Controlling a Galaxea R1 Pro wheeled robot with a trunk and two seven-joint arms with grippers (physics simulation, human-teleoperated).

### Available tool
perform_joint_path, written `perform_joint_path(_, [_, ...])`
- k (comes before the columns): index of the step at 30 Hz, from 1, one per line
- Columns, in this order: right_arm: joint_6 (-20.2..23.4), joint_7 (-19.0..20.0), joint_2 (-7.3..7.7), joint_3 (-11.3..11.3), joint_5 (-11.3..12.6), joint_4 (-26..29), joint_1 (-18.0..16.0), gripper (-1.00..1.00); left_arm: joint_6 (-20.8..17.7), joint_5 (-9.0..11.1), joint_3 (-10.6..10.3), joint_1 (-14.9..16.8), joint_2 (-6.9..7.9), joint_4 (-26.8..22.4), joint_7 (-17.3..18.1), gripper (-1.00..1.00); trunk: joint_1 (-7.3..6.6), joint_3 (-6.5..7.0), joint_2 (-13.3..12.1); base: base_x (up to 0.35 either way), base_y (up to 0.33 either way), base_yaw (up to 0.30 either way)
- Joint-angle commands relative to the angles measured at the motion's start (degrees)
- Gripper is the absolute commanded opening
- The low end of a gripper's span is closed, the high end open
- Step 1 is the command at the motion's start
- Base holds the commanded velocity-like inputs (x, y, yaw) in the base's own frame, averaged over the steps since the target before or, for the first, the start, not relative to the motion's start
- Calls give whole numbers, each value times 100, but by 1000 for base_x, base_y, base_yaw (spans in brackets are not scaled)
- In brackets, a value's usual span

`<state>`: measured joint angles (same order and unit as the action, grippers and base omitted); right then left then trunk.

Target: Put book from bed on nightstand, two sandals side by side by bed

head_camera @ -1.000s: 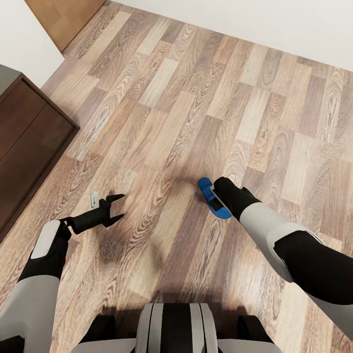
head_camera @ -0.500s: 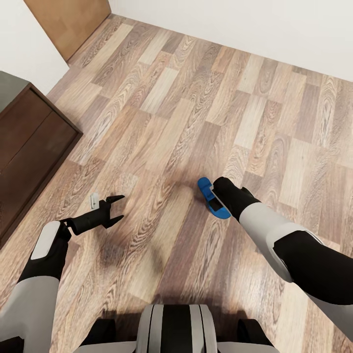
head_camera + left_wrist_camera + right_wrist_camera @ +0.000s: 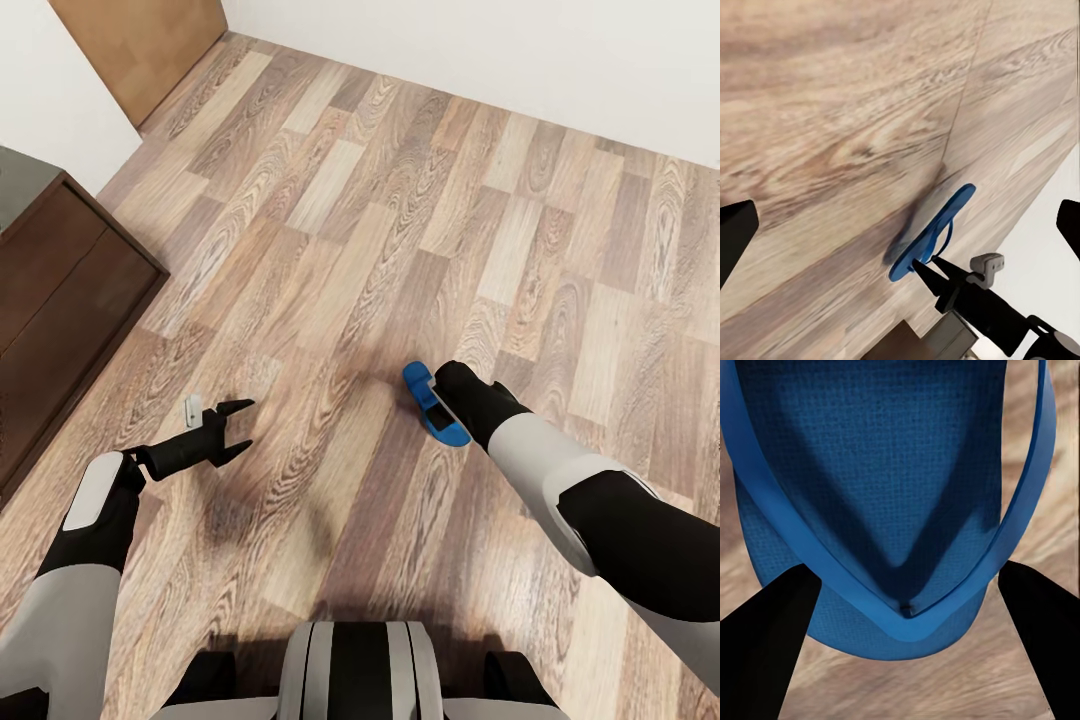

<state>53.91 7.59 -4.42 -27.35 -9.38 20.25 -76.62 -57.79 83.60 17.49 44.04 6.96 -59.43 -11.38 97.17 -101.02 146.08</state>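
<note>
One bright blue sandal [image 3: 432, 405] hangs just above the wood floor, casting a shadow on the planks. My right gripper [image 3: 438, 398] is shut on it, and the right wrist view shows the sandal's V-shaped strap [image 3: 907, 600] between the two black fingers. In the left wrist view the right fingertips [image 3: 924, 267] pinch the sandal's [image 3: 937, 229] lower end. My left gripper [image 3: 246, 422] hovers open and empty over the floor, to the sandal's left. The nightstand [image 3: 60, 290] stands at the left edge. The bed and the book are out of view.
A white wall [image 3: 520, 50] runs along the far side of the floor. A brown door panel [image 3: 140, 40] sits at the top left, beside a white wall corner [image 3: 50, 90]. Bare wood planks [image 3: 400, 220] stretch between the nightstand and the wall.
The whole view shifted slightly a second ago as the camera moved, then held still. Both arms keep their poses, and the right gripper still holds the sandal.
</note>
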Motion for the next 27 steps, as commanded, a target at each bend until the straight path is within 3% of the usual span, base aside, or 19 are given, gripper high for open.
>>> perform_joint_path(1, [23,58,2,-23,-53,5,-2,-100,-22,54,9,2,-1,0,-61,100,-3,20,0,0,0,0])
perform_joint_path(11, [20,92,22,22,-24,5,-2,-100,-29,19,3,-13,100,84,-65,100,-29,241,-14,0,0,0])
perform_joint_path(15, [18,113,26,136,-21,5,-2,-100,-39,0,2,-25,144,205,-62,100,-39,330,-19,0,0,0])
perform_joint_path(20, [20,132,42,548,-17,2,-2,-100,-46,-44,-16,-79,382,789,-32,100,-52,441,-26,0,0,0])
perform_joint_path(24, [20,129,63,941,-21,-101,-2,-100,-48,-255,-224,-127,637,1322,44,100,-62,529,-31,0,0,0])
perform_joint_path(27, [12,133,93,1042,-11,-256,-2,-100,-47,-354,-394,-141,734,1451,148,100,-70,596,-35,0,0,0])
